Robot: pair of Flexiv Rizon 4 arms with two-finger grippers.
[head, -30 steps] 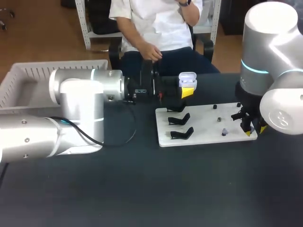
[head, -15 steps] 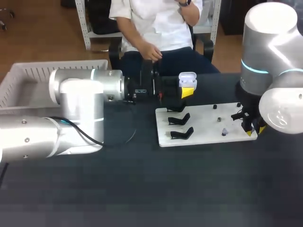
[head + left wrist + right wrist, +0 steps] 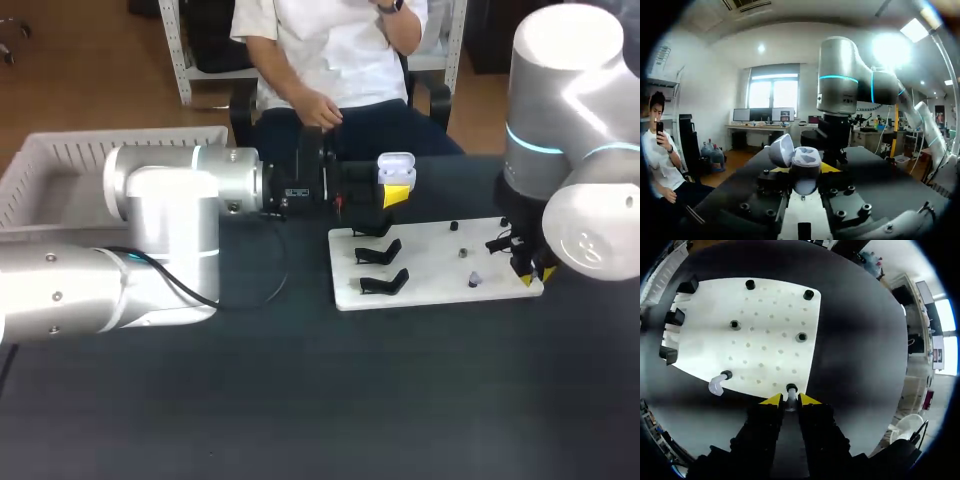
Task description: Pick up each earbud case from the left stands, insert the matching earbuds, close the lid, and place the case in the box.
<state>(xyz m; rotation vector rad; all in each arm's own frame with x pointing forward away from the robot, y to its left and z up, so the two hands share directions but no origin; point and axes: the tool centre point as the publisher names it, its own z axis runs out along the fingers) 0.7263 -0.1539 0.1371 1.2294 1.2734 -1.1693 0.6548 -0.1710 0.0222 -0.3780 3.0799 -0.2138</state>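
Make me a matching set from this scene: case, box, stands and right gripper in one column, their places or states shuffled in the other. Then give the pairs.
Column one:
1. case
2. box
3. stands
4. right gripper

Column two:
a. empty, along the left edge of the board
b. at the board's right edge, an earbud between its fingers
c. lid open, held in the left gripper
d. at the far left, away from the board

Pairs: 1-c, 2-d, 3-a, 4-b
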